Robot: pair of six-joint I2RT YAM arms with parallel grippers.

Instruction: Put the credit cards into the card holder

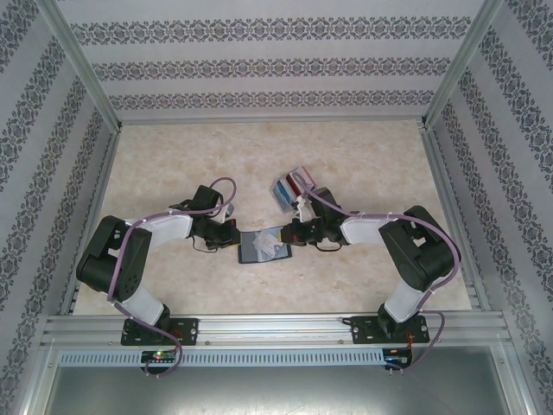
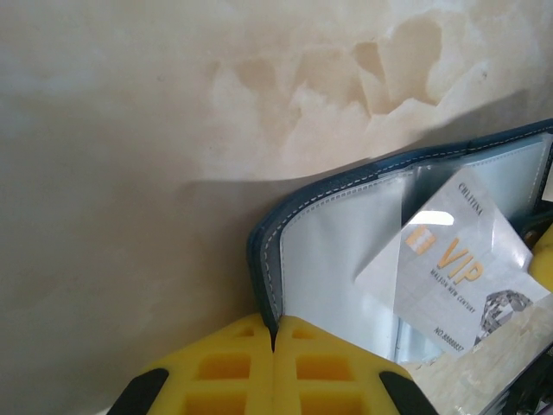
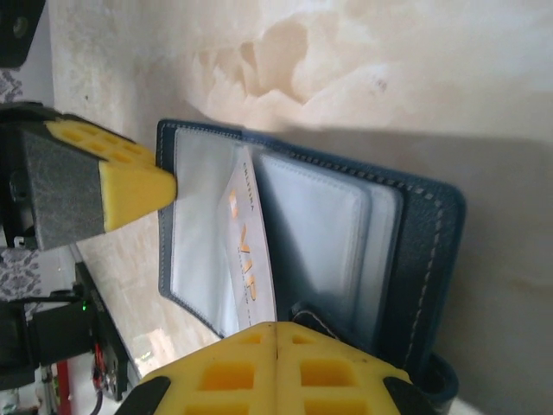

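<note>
The navy card holder lies open on the table between both grippers, clear sleeves up. My left gripper is shut on its left edge; in the left wrist view the yellow fingertips pinch the stitched rim of the card holder. My right gripper is shut on a white VIP credit card, held slanted over the sleeves of the card holder. The same card overlaps a clear sleeve; whether it is inside I cannot tell. More credit cards stand in a pale rack.
The pale rack of coloured cards stands just behind the right gripper. Aluminium frame posts and patterned walls enclose the marbled table on three sides. A metal rail runs along the near edge by the arm bases.
</note>
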